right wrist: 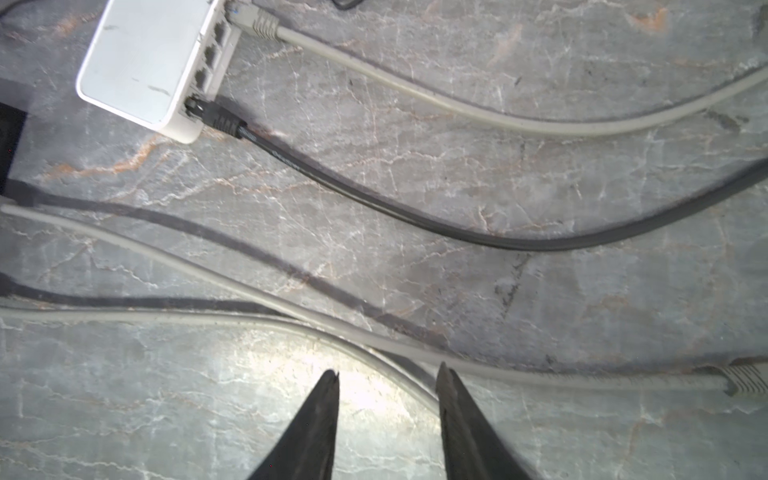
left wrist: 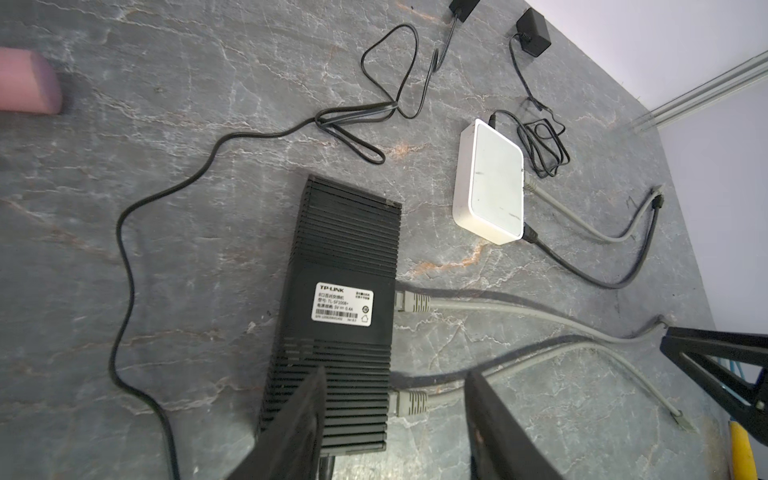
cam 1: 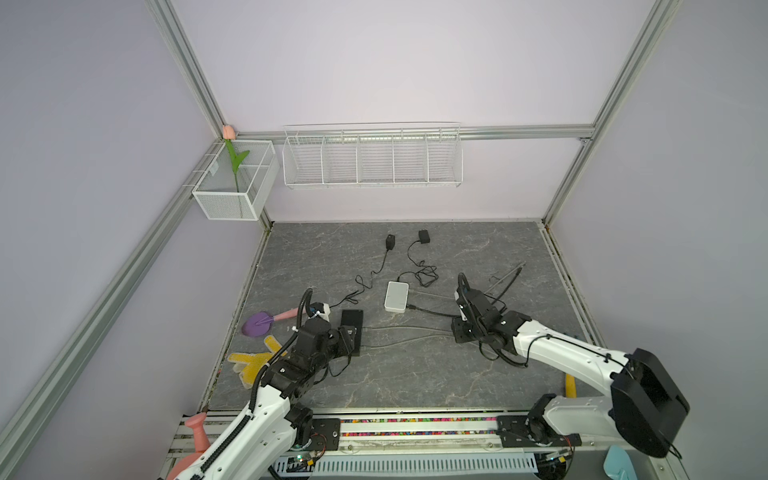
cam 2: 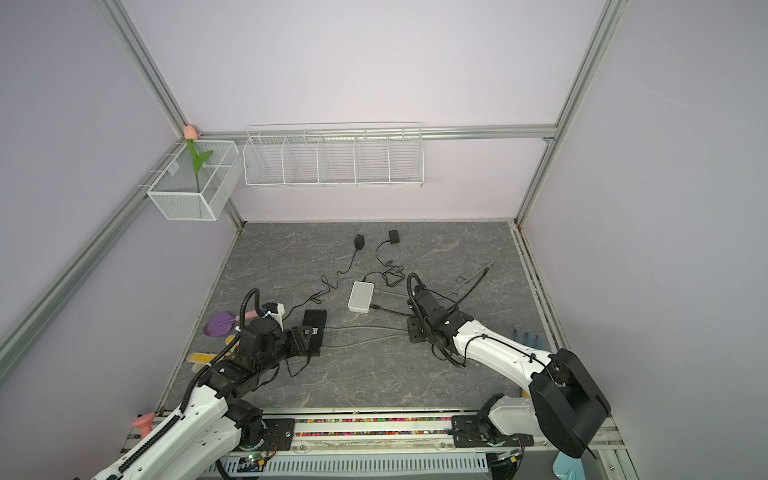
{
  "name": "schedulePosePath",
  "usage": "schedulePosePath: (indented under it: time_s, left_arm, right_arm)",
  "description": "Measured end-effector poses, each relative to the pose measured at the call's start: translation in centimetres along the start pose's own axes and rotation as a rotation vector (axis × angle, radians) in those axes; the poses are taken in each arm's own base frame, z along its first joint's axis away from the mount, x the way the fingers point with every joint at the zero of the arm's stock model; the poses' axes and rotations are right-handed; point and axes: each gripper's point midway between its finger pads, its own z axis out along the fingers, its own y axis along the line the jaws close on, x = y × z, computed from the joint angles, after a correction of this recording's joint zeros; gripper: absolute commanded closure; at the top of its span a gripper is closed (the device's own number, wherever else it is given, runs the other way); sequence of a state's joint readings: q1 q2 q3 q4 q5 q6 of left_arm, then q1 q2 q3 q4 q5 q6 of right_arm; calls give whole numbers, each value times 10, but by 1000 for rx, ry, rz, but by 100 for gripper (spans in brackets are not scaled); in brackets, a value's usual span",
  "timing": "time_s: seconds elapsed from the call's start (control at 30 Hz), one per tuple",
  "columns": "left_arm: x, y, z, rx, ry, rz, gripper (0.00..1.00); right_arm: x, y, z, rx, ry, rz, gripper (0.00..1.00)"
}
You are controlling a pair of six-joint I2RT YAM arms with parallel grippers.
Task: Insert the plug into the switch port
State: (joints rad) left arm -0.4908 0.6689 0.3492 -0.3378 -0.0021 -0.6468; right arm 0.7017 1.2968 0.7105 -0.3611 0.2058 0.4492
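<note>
A black switch (cam 1: pixel 352 322) (cam 2: pixel 314 322) (left wrist: pixel 345 266) lies label-up with two grey plugs (left wrist: pixel 411 302) (left wrist: pixel 409 402) in its side. A white switch (cam 1: pixel 396 296) (cam 2: pixel 360 296) (right wrist: pixel 141 62) beyond it holds a black plug (right wrist: pixel 216 116) and a grey plug (right wrist: pixel 257 18). A loose grey plug (right wrist: pixel 746 379) (left wrist: pixel 679 419) lies on the table. My left gripper (cam 1: pixel 353 338) (left wrist: pixel 395 372) is open over the black switch's near end. My right gripper (cam 1: pixel 459 330) (right wrist: pixel 387 371) is open low over the table, and a grey cable (right wrist: pixel 374 357) runs under its tips.
Two black power adapters (cam 1: pixel 390 241) (cam 1: pixel 424 236) with coiled leads lie at the back. A purple and pink brush (cam 1: pixel 259 324) and a yellow piece (cam 1: pixel 253 361) sit at the left edge. Wire baskets (cam 1: pixel 372 158) hang on the back wall.
</note>
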Motion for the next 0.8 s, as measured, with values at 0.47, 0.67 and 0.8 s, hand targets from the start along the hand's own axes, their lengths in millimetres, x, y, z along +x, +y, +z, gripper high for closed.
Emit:
schedulePosePath:
  time_s: [0.47,0.67,0.8]
  left_arm:
    - [-27,-14,-10,1,-57,42,45]
    - [-39,-17,-10,-24,-75,69,45]
    - [-49,-20,-12,-40,-94,89,45]
  right_arm:
    - [-29,-3,-36,-5,-157,-18,56]
    - [-44,-7,-51,20,-224,-43,56]
    - [-50,-10,-59,34,-257,-59,56]
